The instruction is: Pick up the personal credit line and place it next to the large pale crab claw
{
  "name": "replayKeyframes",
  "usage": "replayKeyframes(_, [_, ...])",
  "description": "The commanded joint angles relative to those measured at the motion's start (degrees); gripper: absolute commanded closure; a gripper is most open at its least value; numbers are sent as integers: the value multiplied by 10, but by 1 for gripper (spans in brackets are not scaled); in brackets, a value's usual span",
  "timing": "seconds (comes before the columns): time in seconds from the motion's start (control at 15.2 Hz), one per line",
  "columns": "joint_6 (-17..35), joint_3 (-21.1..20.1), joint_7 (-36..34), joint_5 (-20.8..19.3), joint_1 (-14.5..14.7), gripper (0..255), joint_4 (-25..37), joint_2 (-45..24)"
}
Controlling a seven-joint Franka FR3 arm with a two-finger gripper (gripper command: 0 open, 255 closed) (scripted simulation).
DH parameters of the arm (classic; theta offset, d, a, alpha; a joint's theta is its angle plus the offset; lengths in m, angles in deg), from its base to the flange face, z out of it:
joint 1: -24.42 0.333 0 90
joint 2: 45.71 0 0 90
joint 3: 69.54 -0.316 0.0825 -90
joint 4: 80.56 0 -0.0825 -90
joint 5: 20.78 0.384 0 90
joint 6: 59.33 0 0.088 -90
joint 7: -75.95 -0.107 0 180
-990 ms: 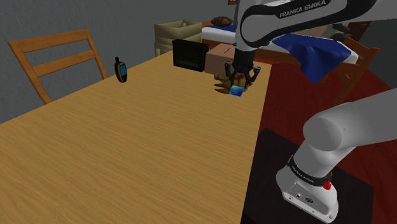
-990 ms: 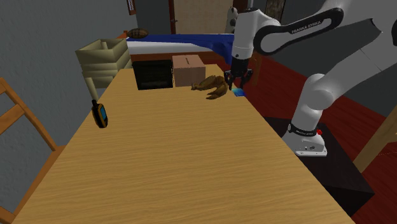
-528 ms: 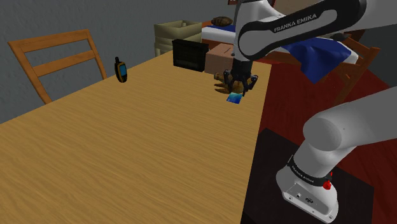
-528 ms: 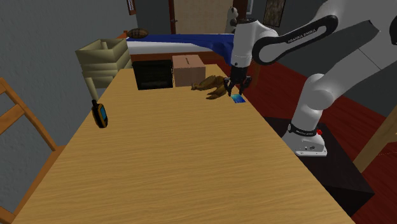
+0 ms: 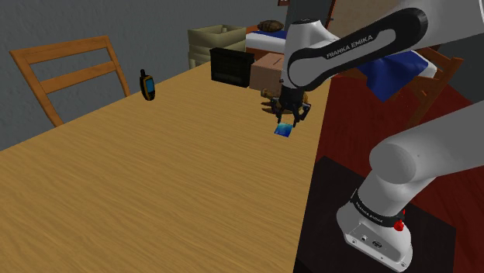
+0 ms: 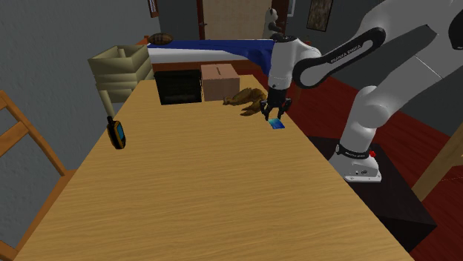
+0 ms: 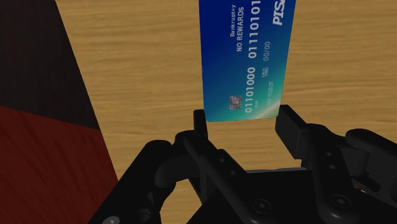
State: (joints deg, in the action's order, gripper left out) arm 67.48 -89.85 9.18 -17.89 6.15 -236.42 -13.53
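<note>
Claw (image 5: 285, 121) straight down, blue card (image 5: 284, 131) between fingers

The black gripper (image 5: 287, 120) is pointing down over the wooden table (image 5: 155, 178) and pinching a small blue card (image 5: 283, 131), which is hanging tilted from its fingertips just in front of the brown crab claw (image 5: 268, 99), while a yellow-and-black handheld device (image 5: 147, 85) is standing well apart.

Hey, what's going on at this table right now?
The white arm's black gripper is shut on a blue credit card, clasping one short end so that the card hangs below the fingers over the wooden table. It is close to the brown crab claw, near the table edge by the stand.
</note>
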Motion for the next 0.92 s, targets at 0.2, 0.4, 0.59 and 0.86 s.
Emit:
replayKeyframes(0.2, [48,-10,-9,-3,-4,255,-22,-27])
replayKeyframes(0.4, [70,-14,-14,-5,-7,255,-30,-40])
replayKeyframes(0.59, [70,-14,-14,-5,-7,255,-30,-40])
replayKeyframes(0.86, [70,-14,-14,-5,-7,255,-30,-40])
